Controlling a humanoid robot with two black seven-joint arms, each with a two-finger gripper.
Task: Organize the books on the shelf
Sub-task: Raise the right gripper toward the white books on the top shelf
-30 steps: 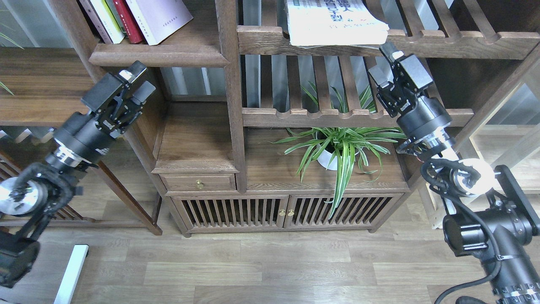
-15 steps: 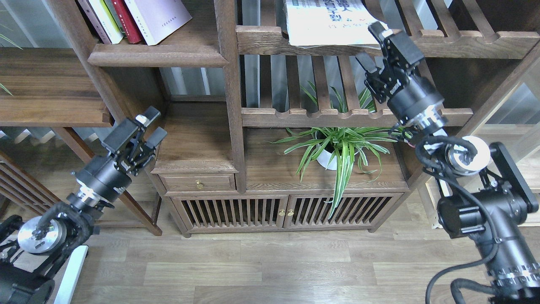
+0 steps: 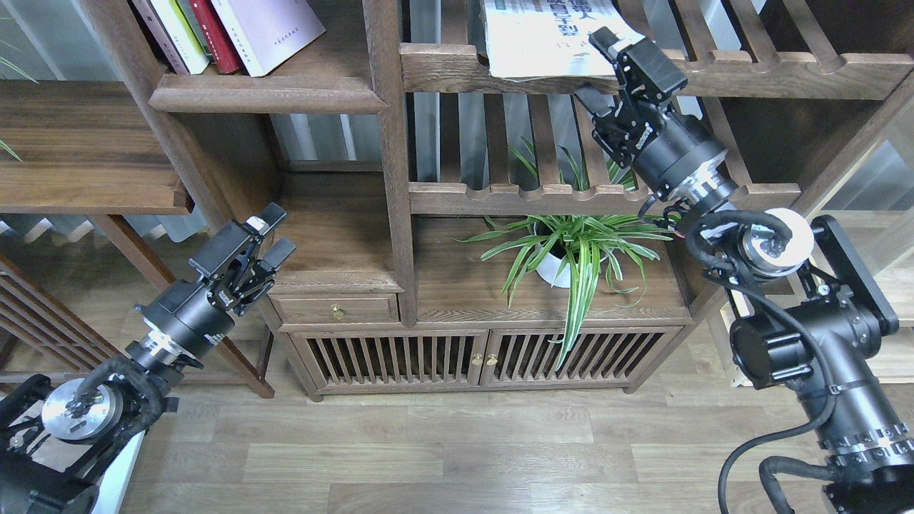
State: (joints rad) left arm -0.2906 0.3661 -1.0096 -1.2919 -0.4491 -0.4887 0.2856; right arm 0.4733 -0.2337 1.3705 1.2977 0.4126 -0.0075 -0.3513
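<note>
Fingers of the right gripper point(image 3: 598, 66) straddle the large white blue-lettered paperback's point(image 3: 550, 36) near corner, unclosed; close squarely before lifting. Left gripper point(image 3: 275, 232) hangs open, empty.

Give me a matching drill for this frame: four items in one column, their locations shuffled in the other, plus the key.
Items:
1. large white book
2. red book
3. potted plant
4. left gripper

Places:
A. on the cabinet top, under the lower slatted rack
B. low, beside the small drawer's corner
C. lying flat on the upper slatted rack, overhanging its front rail
D. leaning among other books on the solid plank shelf, upper left

Pairs: 1-C, 2-D, 3-A, 4-B
</note>
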